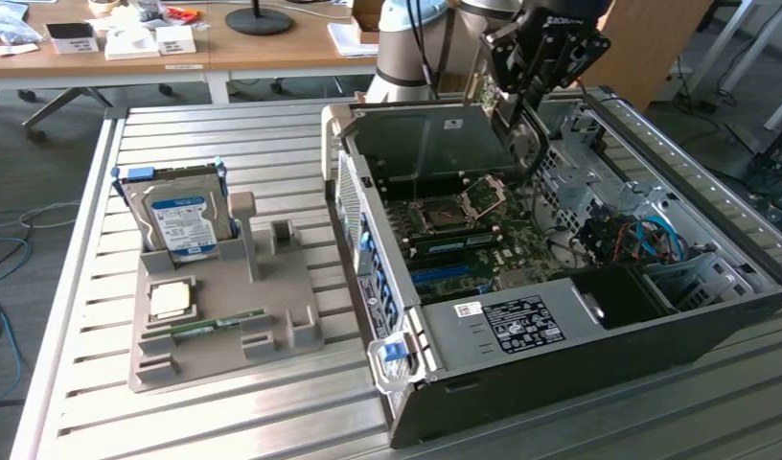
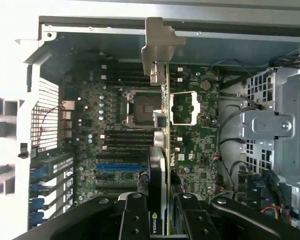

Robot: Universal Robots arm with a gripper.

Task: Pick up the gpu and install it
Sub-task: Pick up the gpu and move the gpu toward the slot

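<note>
My gripper (image 1: 517,88) hangs over the far end of the open computer case (image 1: 698,316), shut on the gpu (image 1: 529,134). The card hangs below the fingers, above the motherboard (image 1: 474,235). In the wrist view the gpu (image 2: 160,165) shows edge-on, a dark face with a thin green board clamped between the two black fingers (image 2: 135,217). Its silver end bracket (image 2: 157,50) points away from the camera, toward the case's wall. The card is above the board, apart from it, over the area to the right of the CPU socket (image 2: 140,107) and the blue slot (image 2: 119,166).
A grey holder (image 1: 283,321) on the slatted table at the exterior view's left carries a hard drive (image 1: 180,218), a CPU (image 1: 172,300) and a RAM stick (image 1: 219,323). Inside the case are drive cages (image 2: 277,130) and cables (image 1: 640,240). Desks stand behind.
</note>
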